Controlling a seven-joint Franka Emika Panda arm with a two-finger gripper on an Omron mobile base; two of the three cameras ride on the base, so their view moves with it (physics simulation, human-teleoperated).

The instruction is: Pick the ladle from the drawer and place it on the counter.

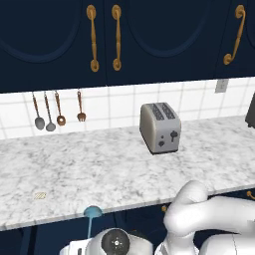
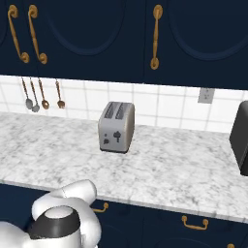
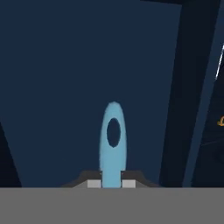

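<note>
Pinched between the dark two-finger gripper (image 3: 111, 183), the slim light-blue ladle (image 3: 113, 144) may strike the white-and-grey marbled stone counter (image 1: 124, 169) edge above it.

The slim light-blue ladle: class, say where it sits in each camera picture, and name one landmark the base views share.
Left base view: the slim light-blue ladle rises at bottom left, bowl just under the white marbled counter edge.
Right base view: not in it.
Hand view: bottom centre, its holed handle end pointing up from between the end effector fingertips.
Shared landmark: the silver two-slot toaster.
</note>
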